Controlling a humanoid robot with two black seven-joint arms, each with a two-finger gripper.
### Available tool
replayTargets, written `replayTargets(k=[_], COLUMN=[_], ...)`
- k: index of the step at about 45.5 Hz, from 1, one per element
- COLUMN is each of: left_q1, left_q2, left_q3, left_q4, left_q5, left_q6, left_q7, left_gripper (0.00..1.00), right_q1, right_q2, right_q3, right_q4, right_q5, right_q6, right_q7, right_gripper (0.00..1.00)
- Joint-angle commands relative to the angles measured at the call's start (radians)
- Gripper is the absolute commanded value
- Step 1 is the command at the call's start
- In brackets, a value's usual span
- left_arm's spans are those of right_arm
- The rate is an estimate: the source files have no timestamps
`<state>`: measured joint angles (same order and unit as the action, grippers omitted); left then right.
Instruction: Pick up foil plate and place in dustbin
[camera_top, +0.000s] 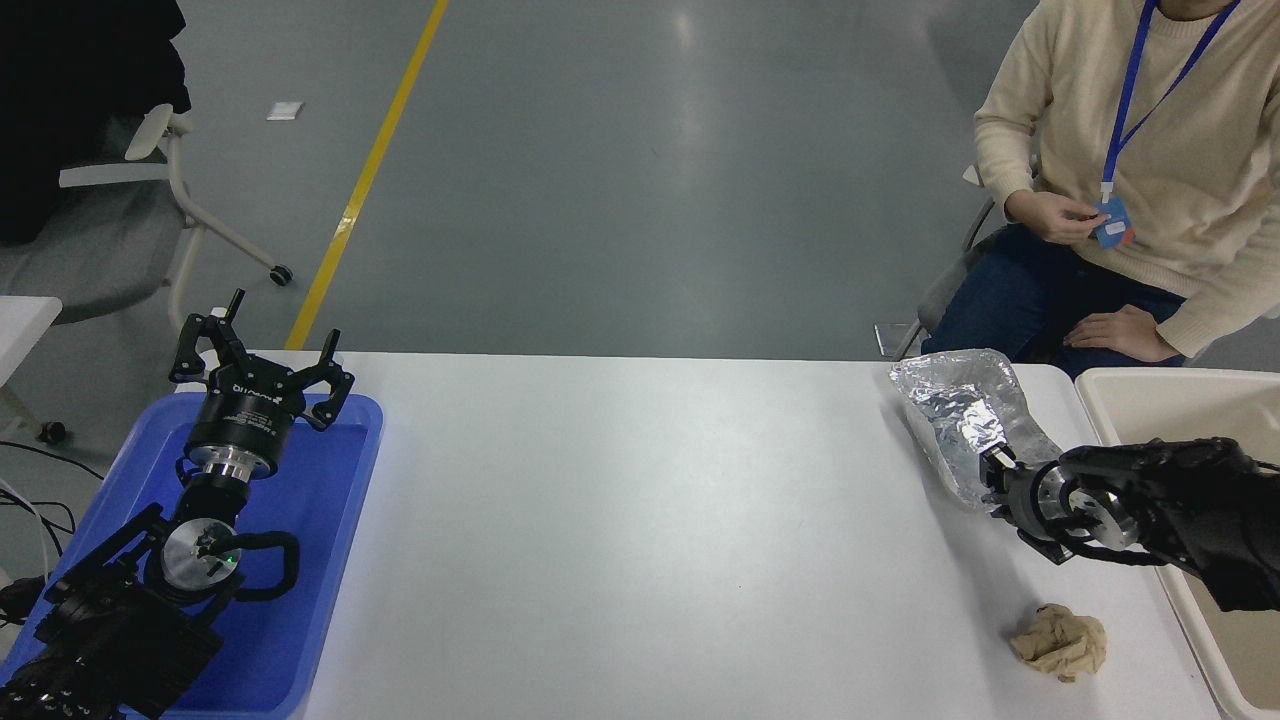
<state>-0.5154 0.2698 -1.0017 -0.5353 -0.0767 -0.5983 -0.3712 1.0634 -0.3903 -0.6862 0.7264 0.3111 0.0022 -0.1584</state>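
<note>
**Right gripper at the foil plate's near edge**

The left gripper (262, 352) is parked over a blue tray (330, 520) at the table's left end, its fingers spread wide with nothing between them. The white table (640, 520) is bare across its middle.

Toward the right, the foil plate (962, 415) lies near the far edge, crinkled, its near end bent upward. The right gripper (997, 473) meets that near end. Whether its fingers have closed on the foil I cannot tell, since the wrist hides them. The step in hand looks like the grasp itself. Next, the arm would need a firm pinch on the thin rim, then a lift and a carry rightward to the dustbin (1120, 385), which stands just beside the table's right end. A crumpled paper ball (1060, 643) sits nearer the camera, apart from the plate.

Beyond the table is a grey floor with a yellow line (365, 180); a chair (150, 190) stands at left, and a person (1130, 180) sits at the far right.
</note>
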Motion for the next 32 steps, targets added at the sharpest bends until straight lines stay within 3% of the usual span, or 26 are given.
replayTargets(k=[1, 7, 20, 32], left_q1=[0.000, 0.000, 0.000, 0.000], left_q2=[0.000, 0.000, 0.000, -0.001], left_q3=[0.000, 0.000, 0.000, 0.002], left_q4=[0.000, 0.000, 0.000, 0.000], left_q5=[0.000, 0.000, 0.000, 0.000], left_q6=[0.000, 0.000, 0.000, 0.002], left_q7=[0.000, 0.000, 0.000, 0.000], left_gripper=[1.00, 1.00, 1.00, 1.00], right_q1=[0.010, 0.055, 0.257, 0.457], right_q2=[-0.009, -0.038, -0.133, -0.228], right_q3=[0.002, -0.035, -0.154, -0.180], right_q4=[0.028, 0.088, 0.310, 0.498], right_q5=[-0.006, -0.041, -0.299, -0.513], right_q6=[0.009, 0.033, 0.082, 0.222], right_q7=[-0.001, 0.000, 0.005, 0.007], right_gripper=[0.00, 0.00, 0.00, 0.00])
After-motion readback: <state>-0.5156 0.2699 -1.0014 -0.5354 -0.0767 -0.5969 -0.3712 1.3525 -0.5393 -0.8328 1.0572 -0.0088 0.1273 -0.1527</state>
